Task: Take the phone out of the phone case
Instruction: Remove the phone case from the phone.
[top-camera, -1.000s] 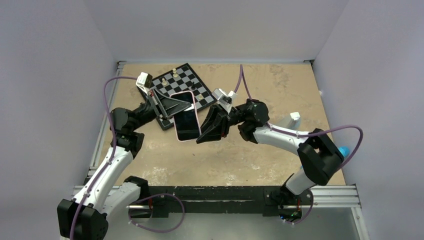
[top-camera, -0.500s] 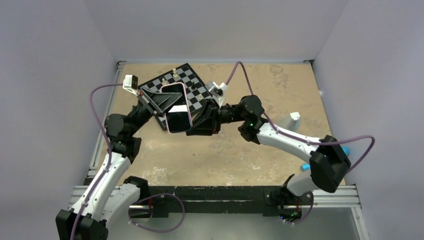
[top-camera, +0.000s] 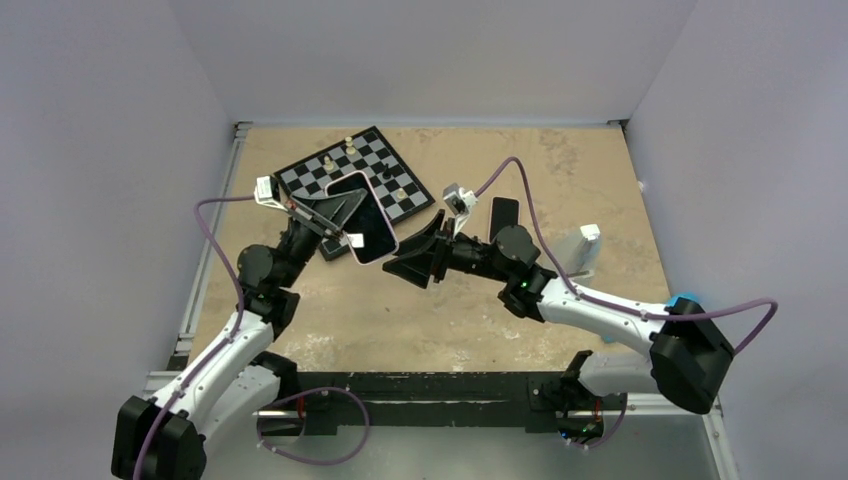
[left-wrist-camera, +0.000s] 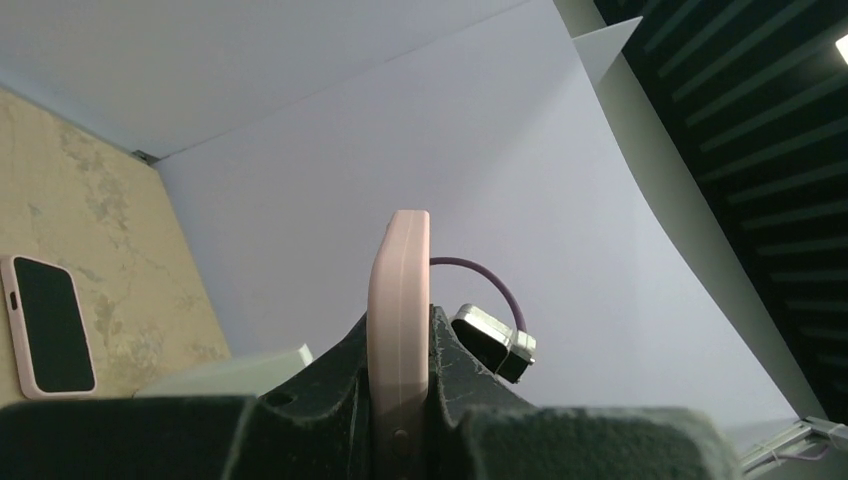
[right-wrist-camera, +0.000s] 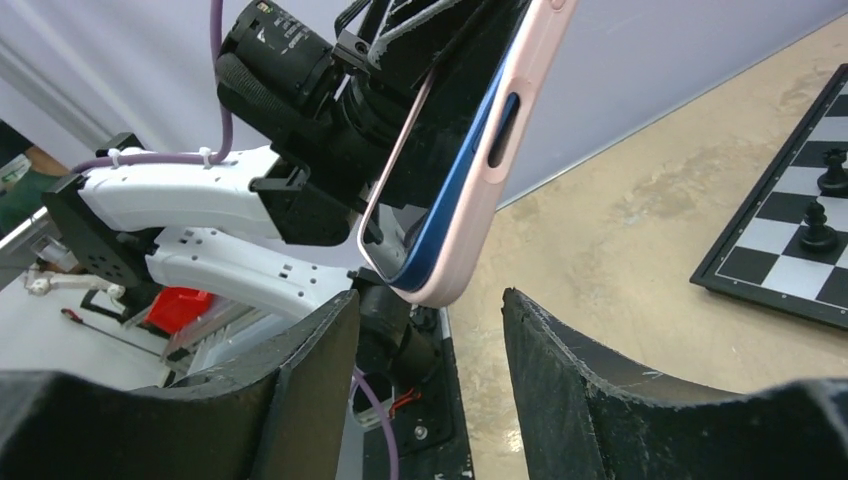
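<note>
The left gripper (left-wrist-camera: 399, 372) has its dark, rough-grained fingers (left-wrist-camera: 330, 385) clenched on the long edge of the phone case (left-wrist-camera: 398, 300), a smooth matte pink shell with rounded corners, which the left wrist view shows edge-on and upright. The phone (top-camera: 368, 218) sits inside it, held up off the sandy, mottled table (top-camera: 480, 310) with its glossy dark screen facing up and tilted. In the right wrist view a thin blue band of the phone's side shows inside the pink rim, next to an oval cut-out in the case. Behind and partly under it lies a chessboard (top-camera: 385, 165), flat and square with black and white checks, carrying a few small chess pieces (top-camera: 348, 143) (light and dark ones, too small to name). Right of that, the right gripper (right-wrist-camera: 428, 320) has its blunt, wedge-shaped black fingers (right-wrist-camera: 310, 370) spread wide, with the lower corner of the case hanging just above the gap between them. I see no contact there. Further right, another phone (top-camera: 503, 218), also pink-edged, lies flat on the table, well apart from both grippers.
</note>
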